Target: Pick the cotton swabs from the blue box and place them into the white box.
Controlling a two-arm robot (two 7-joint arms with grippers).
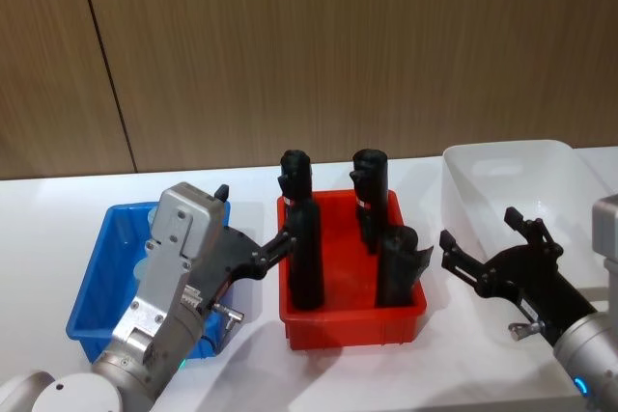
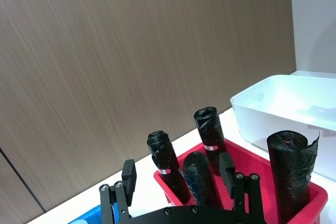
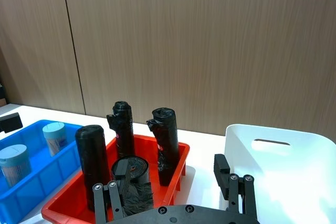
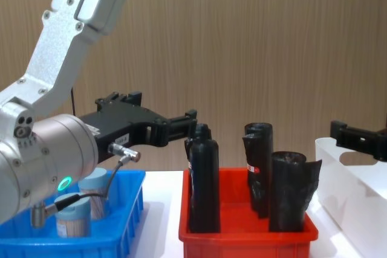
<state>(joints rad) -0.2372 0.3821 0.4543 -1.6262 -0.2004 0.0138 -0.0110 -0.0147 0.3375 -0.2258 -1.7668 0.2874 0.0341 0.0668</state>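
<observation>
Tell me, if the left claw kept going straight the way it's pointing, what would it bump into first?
Probably the black rolls standing in the red bin. The left gripper, fingers open, points from above the blue box toward them; its tip already looks close to the nearest roll, though depth is hard to judge.

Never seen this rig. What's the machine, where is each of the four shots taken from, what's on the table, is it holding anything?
It is a two-armed robot at a white table. One shot looks down from its head, one forward from its chest, and one comes from each wrist.

Three bins stand in a row: the blue box on the robot's left, a red bin in the middle, the white box on its right. Two cotton swabs jars sit in the blue box; four black rolls stand upright in the red bin.

The left hand hangs above the blue box, the right hand near the white box. Both are open and hold nothing.
</observation>
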